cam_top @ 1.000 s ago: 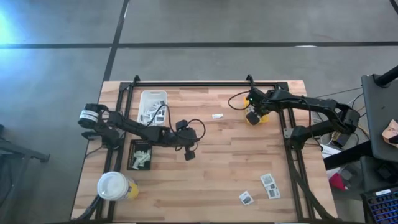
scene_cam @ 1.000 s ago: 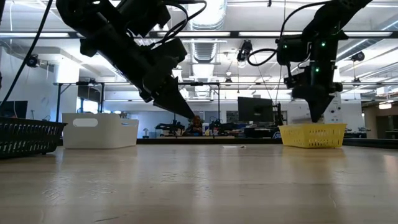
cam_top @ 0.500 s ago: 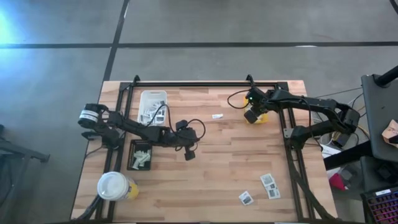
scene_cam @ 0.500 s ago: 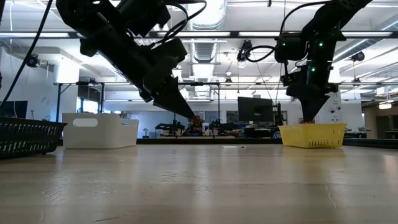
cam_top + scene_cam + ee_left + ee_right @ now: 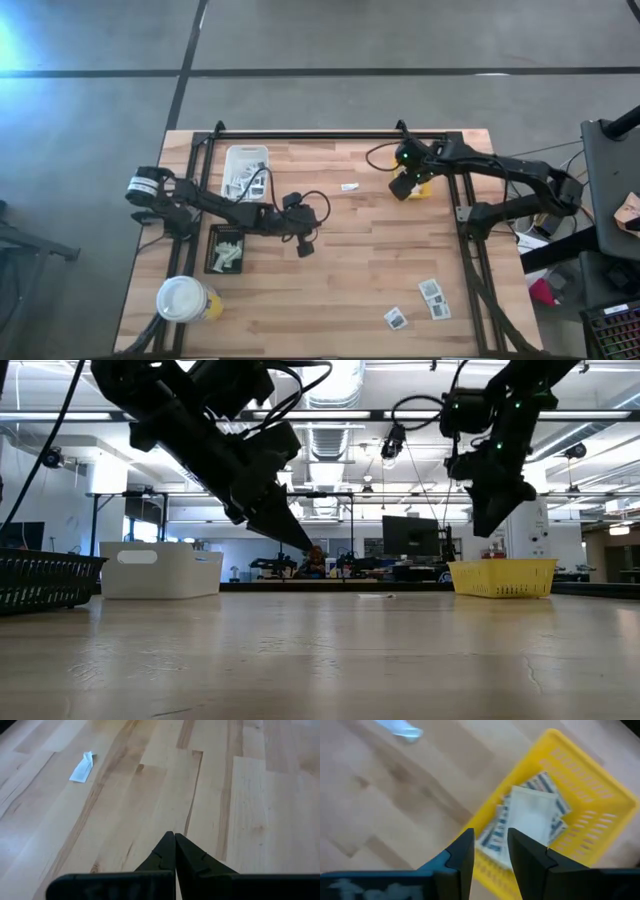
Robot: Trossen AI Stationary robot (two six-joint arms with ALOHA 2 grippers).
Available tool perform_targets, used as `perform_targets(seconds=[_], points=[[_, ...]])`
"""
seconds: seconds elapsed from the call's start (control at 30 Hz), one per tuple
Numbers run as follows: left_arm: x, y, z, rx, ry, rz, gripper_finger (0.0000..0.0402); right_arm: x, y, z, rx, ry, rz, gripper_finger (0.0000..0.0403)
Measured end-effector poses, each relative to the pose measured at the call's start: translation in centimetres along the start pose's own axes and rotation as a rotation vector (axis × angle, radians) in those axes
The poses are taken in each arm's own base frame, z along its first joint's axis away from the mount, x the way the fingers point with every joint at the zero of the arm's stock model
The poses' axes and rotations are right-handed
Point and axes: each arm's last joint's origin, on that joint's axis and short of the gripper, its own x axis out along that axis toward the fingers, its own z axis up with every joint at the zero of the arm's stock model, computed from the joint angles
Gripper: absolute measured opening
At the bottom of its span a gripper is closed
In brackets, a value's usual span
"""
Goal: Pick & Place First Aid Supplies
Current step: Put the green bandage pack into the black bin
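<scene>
Landmark: the yellow tray (image 5: 422,186) at the table's far right.

Nearest the front edge, well clear of the yellow tray: three loose white packets (image 5: 431,297) with dark patches, flat on the wood, no claw near.

Toward mid-table, well left of the yellow tray: left gripper (image 5: 305,249), fingers pressed together and empty, hanging over bare wood.

Farther back, between that claw and the yellow tray: one small white strip (image 5: 349,187), alone on the wood, touched by nothing.

Right at the yellow tray: right gripper (image 5: 490,851) raised above the rim, fingers parted, nothing between them. Just below, inside the tray: a pile of packets (image 5: 532,817), white and striped, apart from the fingers.
</scene>
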Motion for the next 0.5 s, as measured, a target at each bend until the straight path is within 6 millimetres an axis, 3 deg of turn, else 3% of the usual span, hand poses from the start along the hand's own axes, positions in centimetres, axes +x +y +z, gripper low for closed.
perform_targets(seconds=[0.3,0.5], points=[[0.0,0.1,0.0,-0.002,-0.001,0.003,0.0000,-0.9,4.1,-1.0,-0.084,-0.097,0.118,0.0095],[0.0,0.1,0.0,-0.003,-0.001,0.003,0.0000,-1.6,6.9,-0.7,-0.271,-0.260,0.231,0.0087]])
